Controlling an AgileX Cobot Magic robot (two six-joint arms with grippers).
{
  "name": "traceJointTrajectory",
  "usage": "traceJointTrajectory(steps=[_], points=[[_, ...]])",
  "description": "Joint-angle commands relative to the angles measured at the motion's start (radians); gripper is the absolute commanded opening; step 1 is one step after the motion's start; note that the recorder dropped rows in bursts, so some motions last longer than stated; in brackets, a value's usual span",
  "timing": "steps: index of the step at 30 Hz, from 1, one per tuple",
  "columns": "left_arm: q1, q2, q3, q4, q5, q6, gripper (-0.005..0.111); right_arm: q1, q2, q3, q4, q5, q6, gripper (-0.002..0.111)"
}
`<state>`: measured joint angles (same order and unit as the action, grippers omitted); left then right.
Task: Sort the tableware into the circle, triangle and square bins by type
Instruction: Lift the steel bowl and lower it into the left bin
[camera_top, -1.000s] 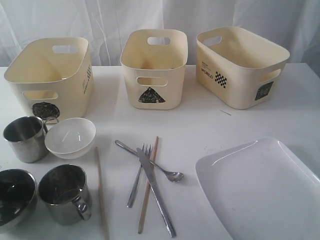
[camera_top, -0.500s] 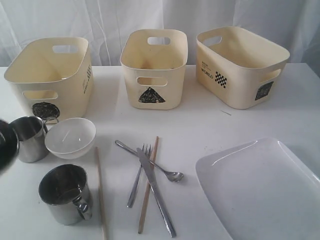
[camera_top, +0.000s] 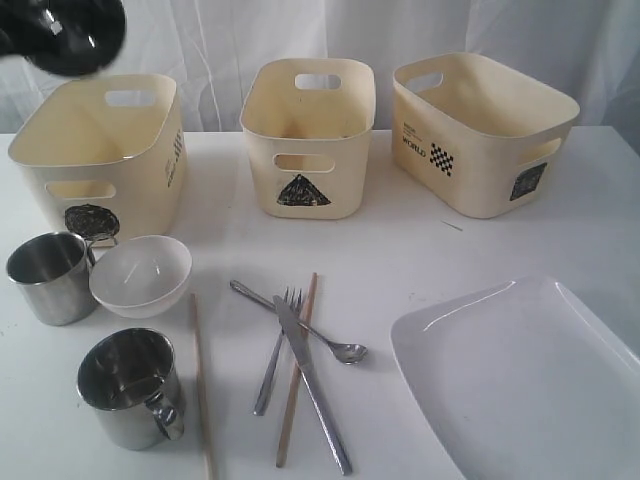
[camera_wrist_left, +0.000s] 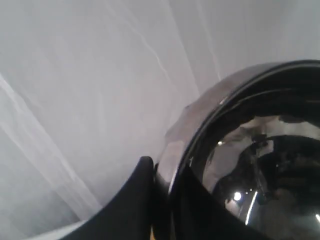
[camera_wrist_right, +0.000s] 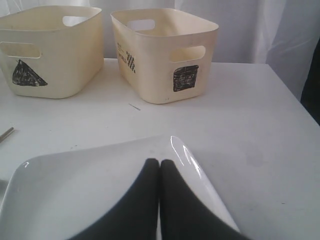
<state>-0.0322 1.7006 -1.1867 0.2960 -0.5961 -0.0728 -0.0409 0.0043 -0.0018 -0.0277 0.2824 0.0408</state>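
The steel bowl (camera_top: 65, 35) hangs high at the far left, above the circle bin (camera_top: 100, 150). My left gripper (camera_wrist_left: 162, 172) is shut on the bowl's rim (camera_wrist_left: 260, 150), one finger outside and one inside. On the table lie two steel mugs (camera_top: 50, 277) (camera_top: 130, 385), a white bowl (camera_top: 140, 273), a spoon (camera_top: 300, 322), fork (camera_top: 275, 350), knife (camera_top: 312, 385) and two chopsticks (camera_top: 203, 385) (camera_top: 297, 365). My right gripper (camera_wrist_right: 159, 162) is shut and empty over the white plate (camera_wrist_right: 75, 190), which sits at the front right (camera_top: 520, 380).
The triangle bin (camera_top: 308, 135) stands at the back middle and the square bin (camera_top: 480, 130) at the back right. A white curtain hangs behind the bins. The cutlery overlaps in a loose pile at the table's middle front.
The steel bowl left its spot at the front left of the table and rose along the left edge to above the circle bin. Everything else stayed still.
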Motion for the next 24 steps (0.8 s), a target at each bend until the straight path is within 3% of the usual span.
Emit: traceJointTrajectory(steps=[1,11,15,20,24], points=[[-0.001,0.126,-0.011,0.101,-0.046,-0.007,0.000,-0.005,-0.004,0.002,-0.006,0.001,-0.002,0.000],[0.001,0.195,-0.084,0.052,0.075,0.006,0.001,-0.005,-0.004,0.002,-0.006,0.001,-0.002,0.000],[0.001,0.195,-0.084,0.052,0.065,0.006,0.018,-0.005,-0.004,0.002,-0.006,0.001,-0.002,0.000],[0.001,0.195,-0.084,0.052,0.060,-0.029,0.050,-0.005,-0.004,0.002,-0.006,0.001,-0.002,0.000],[0.001,0.168,-0.084,0.052,0.043,-0.093,0.058,-0.005,-0.004,0.002,-0.006,0.001,-0.002,0.000]])
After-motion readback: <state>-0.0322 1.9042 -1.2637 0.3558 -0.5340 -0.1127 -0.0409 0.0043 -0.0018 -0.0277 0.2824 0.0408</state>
